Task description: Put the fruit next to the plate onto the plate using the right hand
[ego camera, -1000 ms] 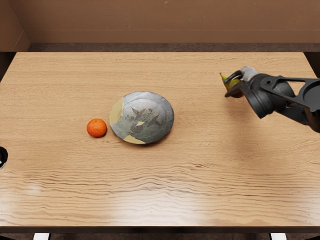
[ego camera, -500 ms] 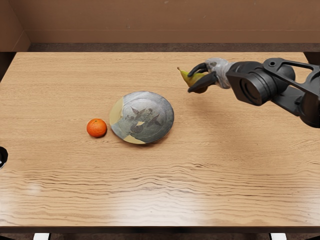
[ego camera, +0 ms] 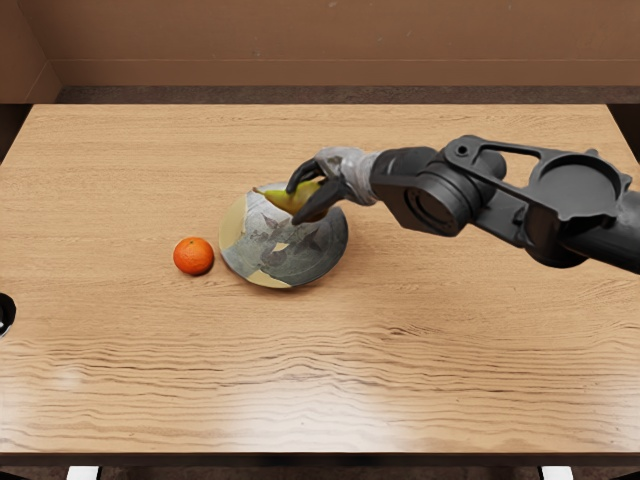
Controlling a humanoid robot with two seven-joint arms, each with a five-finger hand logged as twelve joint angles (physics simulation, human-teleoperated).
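Observation:
My right hand (ego camera: pixel 308 190) reaches in from the right and is shut on a yellow-green pear (ego camera: pixel 288 197), holding it just above the far part of the plate (ego camera: pixel 270 255). The plate is grey with a beige rim and a dark pattern, near the table's middle. An orange (ego camera: pixel 194 255) lies on the table just left of the plate, close to its rim. A small dark part of the left hand (ego camera: pixel 5 312) shows at the left edge of the picture.
The wooden table (ego camera: pixel 400 340) runs wide in front of and to the right of the plate. A brown wall stands behind the far edge. The right forearm (ego camera: pixel 480 195) spans the space right of the plate.
The right hand has carried the pear leftward from the table's right side to above the plate. The orange and plate have not moved.

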